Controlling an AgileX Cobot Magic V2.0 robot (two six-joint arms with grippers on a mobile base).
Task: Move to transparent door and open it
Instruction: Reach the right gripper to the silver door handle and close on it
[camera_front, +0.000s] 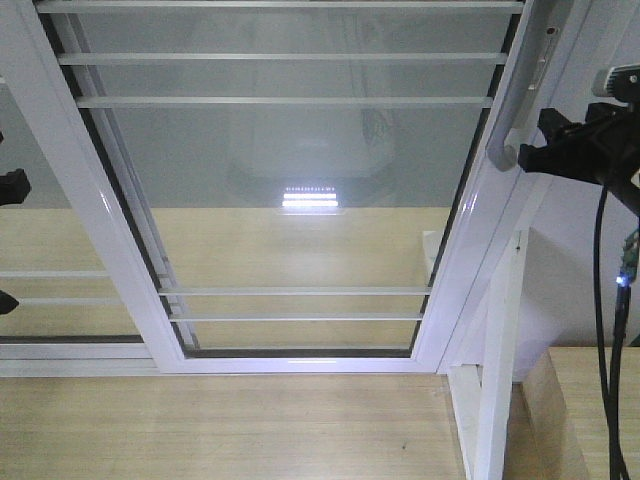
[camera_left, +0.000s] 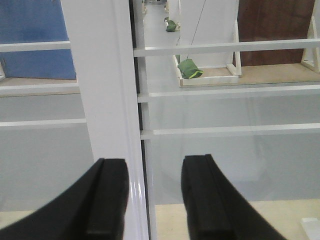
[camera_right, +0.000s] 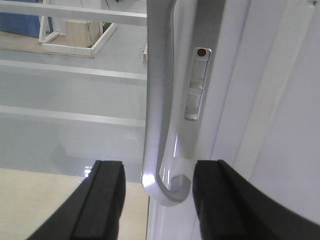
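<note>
Facing the handle (camera_right: 159, 100), right end effector (camera_right: 159, 172) spread wide.

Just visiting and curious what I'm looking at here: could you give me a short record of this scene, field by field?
Door: transparent door, white frame, thin white horizontal bars
Handle: curved grey pull handle on its stile
Latch: slider with red dot beside the handle
Right arm: right end effector open, fingers either side of the handle's lower end
Left arm: left end effector open, facing a white stile
Floor: pale wood floor
</note>
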